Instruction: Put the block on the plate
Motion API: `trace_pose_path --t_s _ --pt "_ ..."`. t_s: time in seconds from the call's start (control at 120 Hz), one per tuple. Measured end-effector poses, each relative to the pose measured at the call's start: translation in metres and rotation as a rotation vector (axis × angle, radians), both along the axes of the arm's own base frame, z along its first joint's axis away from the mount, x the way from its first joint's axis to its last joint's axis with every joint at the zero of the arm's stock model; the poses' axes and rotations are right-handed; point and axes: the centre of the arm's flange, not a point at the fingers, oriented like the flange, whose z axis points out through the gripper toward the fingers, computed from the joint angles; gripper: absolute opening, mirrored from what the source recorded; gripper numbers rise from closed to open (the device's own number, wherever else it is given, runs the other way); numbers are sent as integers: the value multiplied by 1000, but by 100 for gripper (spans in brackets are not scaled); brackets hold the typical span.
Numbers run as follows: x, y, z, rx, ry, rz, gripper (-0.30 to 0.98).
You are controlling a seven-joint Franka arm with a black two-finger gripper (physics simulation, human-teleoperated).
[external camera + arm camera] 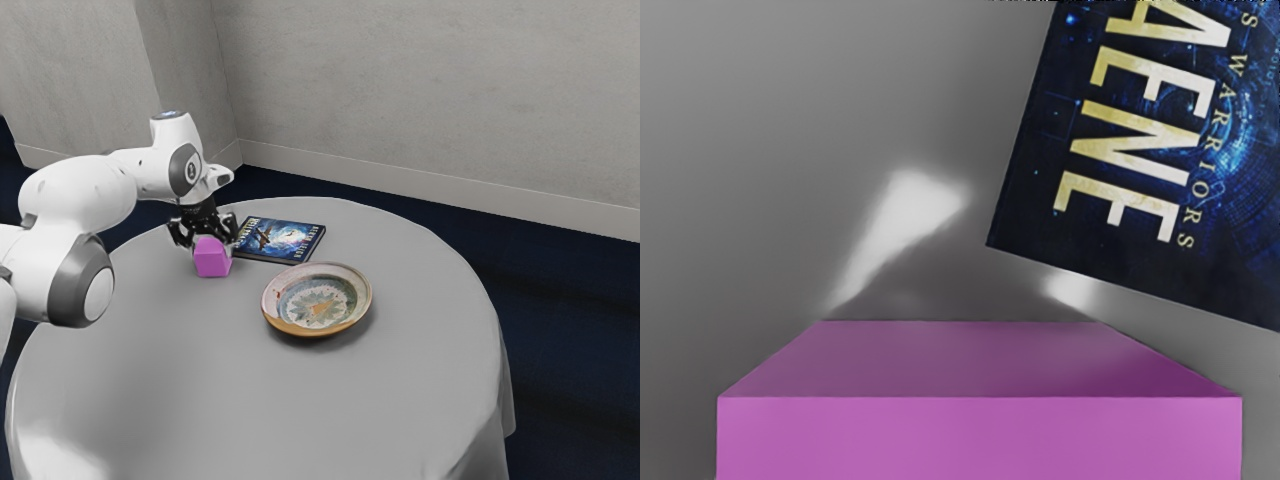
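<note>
The black gripper (206,232) is low over the table's far left part in the exterior view, right at the top of the pink block (212,260). Whether it holds the block cannot be made out. In the wrist view the block (980,430) looms large at the lower edge, directly under the hand, its flat top level. The plate (318,300), round with a brown rim and a star-like pattern, rests on the table apart from the block, toward the exterior view's right and nearer that camera. Nothing lies on it.
A dark blue book (282,240) with pale lettering lies flat close beside the gripper, behind the plate; its corner (1120,150) reaches near the block in the wrist view. The round table (300,410) has a grey cloth, and a grey wall stands beyond.
</note>
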Motion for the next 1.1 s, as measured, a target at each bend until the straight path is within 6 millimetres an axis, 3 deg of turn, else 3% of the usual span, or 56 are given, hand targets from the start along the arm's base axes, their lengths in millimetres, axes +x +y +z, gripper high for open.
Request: trace_pose_path --t_s 0.083,0.233,0.492,0.6,0.758,0.95,1.1 --pt "0 0 1 -4 -2 6 39" --pt "0 1 10 -4 -8 15 39" --pt "-12 -6 79 -25 -36 18 35" --pt "-16 -38 106 -23 -26 -30 34" --pt "-40 -90 136 -28 12 -105 33" --pt "-62 -144 150 -32 39 -179 32" --pt "-65 -195 147 -33 55 -252 32"
